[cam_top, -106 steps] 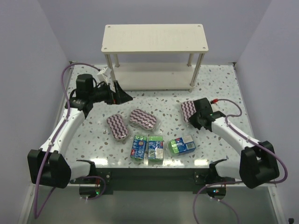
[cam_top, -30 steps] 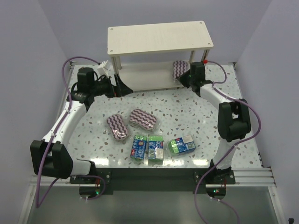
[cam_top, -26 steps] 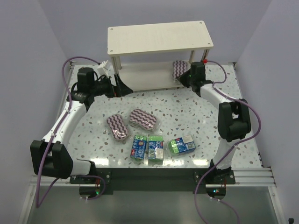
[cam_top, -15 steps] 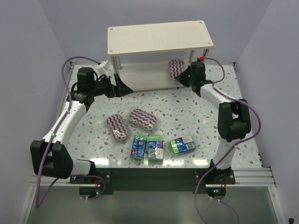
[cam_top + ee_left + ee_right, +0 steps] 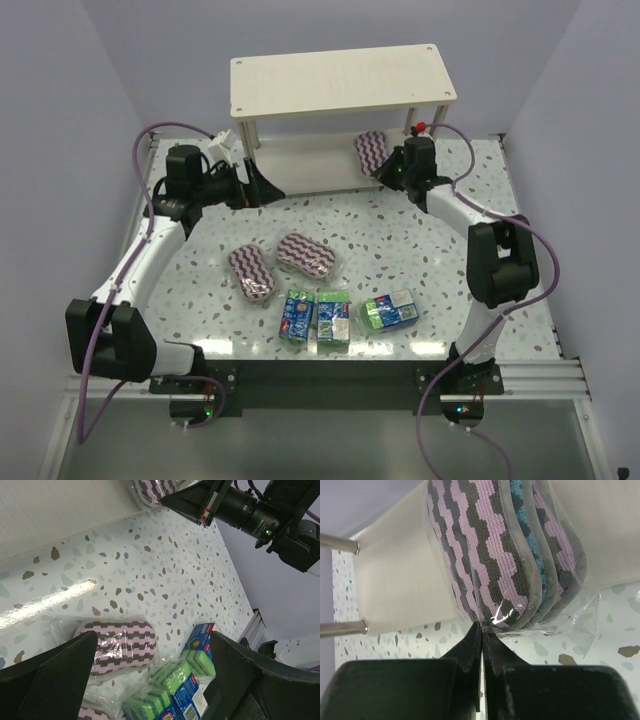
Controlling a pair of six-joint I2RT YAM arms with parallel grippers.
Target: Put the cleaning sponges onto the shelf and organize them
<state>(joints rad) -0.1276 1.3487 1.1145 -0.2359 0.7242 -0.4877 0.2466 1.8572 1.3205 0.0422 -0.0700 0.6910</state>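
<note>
The plastic-wrapped oval sponge pad [image 5: 490, 555], zigzagged maroon and white, sits at the right end of the cream wooden shelf's [image 5: 340, 85] lower board. My right gripper [image 5: 482, 630], fully closed, pinches its film edge. I judge it light, squashy and slippery. My left gripper [image 5: 262, 190] gapes wide, empty.

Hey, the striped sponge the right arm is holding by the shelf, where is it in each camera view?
Top external: striped sponge upper right of centre, against the shelf's lower board.
Left wrist: at the top edge, near centre, partly cut off.
Right wrist: fills the upper middle.
Shared landmark: the cream lower board shows in all three.
</note>
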